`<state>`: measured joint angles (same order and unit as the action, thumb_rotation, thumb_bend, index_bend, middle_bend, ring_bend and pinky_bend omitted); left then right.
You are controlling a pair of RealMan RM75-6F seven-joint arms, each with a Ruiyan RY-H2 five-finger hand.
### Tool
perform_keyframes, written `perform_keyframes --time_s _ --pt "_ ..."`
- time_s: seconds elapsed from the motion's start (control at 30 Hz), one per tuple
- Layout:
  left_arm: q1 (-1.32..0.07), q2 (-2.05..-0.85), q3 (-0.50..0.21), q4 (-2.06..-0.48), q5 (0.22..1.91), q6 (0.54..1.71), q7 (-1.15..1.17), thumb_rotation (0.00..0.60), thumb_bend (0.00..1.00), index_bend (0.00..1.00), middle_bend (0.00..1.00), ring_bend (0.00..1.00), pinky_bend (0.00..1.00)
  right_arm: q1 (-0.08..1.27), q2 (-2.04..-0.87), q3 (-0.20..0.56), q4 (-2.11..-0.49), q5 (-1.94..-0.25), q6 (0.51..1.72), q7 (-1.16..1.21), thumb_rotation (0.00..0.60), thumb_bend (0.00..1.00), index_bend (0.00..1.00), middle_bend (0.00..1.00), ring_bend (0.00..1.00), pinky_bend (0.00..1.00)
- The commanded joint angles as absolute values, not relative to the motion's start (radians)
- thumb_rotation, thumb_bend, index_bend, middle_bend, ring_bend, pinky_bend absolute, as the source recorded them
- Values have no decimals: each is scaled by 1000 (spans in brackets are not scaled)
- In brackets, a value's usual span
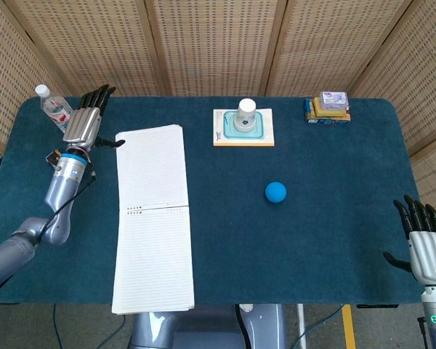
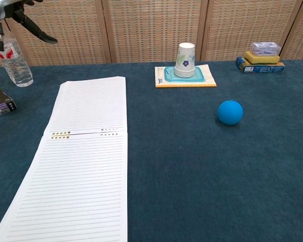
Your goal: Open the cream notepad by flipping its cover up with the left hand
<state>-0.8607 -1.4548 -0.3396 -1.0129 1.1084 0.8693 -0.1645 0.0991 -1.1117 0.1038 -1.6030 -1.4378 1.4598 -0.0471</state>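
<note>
The notepad point(image 1: 152, 218) lay open flat at the table's point(image 1: 312, 240) left front, ruled pages up, cover point(image 1: 151, 169) folded away beyond the punched binding, and past it the left hand point(image 1: 83, 123) hovered spread, empty.

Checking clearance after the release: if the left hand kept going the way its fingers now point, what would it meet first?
The left hand points toward the table's far edge, beside the clear plastic water bottle. It looks likely to pass the bottle and meet the woven wall panel first; depth is unclear.

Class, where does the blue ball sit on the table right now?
In the head view the blue ball lies right of centre on the table, right of the open notepad and in front of the paper cup.
</note>
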Motion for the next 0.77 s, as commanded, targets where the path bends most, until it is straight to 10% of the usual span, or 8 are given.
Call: perform_keyframes --time_s 0.03,0.37,0.77 --pt "-737 -1301 -279 -1230 1179 979 -157 600 0 0 0 0 0 96 -1108 101 -1599 -1452 1469 -31 600 0 0 0 0 0" --pt "-486 -1094 -141 -1572 1222 1194 -37 600 0 0 0 0 0 85 -1099 90 -1594 -1483 1491 7 600 0 0 0 0 0" --pt "-206 -1130 15 -1705 1368 1539 44 600 0 0 0 0 0 79 -1097 90 -1558 -1500 1511 61 600 0 0 0 0 0"
